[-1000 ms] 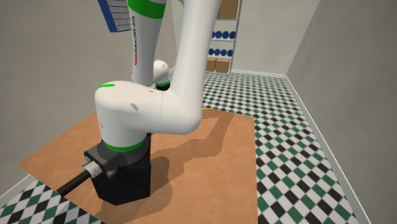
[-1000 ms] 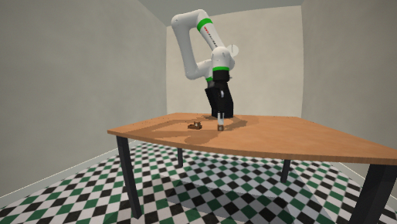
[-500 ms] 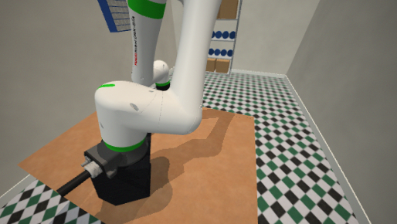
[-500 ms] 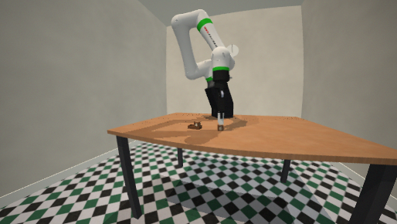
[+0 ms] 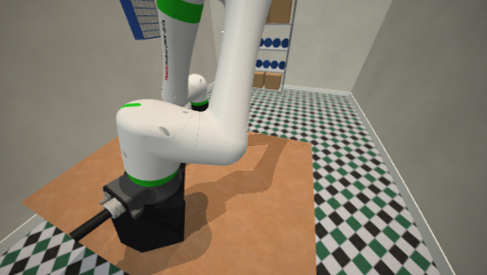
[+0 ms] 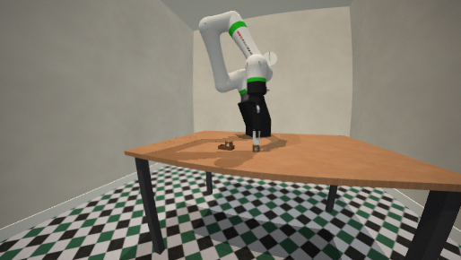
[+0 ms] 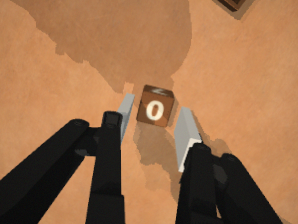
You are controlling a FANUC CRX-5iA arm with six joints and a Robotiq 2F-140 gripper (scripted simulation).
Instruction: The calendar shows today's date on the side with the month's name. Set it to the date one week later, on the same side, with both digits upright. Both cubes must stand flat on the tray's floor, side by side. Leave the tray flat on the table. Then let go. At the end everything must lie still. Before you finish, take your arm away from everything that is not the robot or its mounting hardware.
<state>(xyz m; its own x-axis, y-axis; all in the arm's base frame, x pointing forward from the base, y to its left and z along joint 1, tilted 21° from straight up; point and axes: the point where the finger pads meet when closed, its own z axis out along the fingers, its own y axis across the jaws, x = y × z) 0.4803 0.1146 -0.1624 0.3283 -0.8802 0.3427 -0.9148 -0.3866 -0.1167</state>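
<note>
A small brown cube showing a white 0 [image 7: 156, 106] stands on the wooden table, apart from the tray. My gripper [image 7: 154, 113] hangs right over it, fingers partly open, one fingertip on each side of the cube with a thin gap on both sides. In the exterior view the gripper [image 6: 256, 144] reaches down to the table with the cube [image 6: 256, 149] at its tips. The tray also shows left of the gripper in the exterior view [image 6: 227, 146]. The month side is not readable.
The robot base [image 5: 149, 209] stands on the table top, and the arm blocks the top view of the cubes. A shelf with boxes [image 5: 272, 45] stands against the far wall, off the table.
</note>
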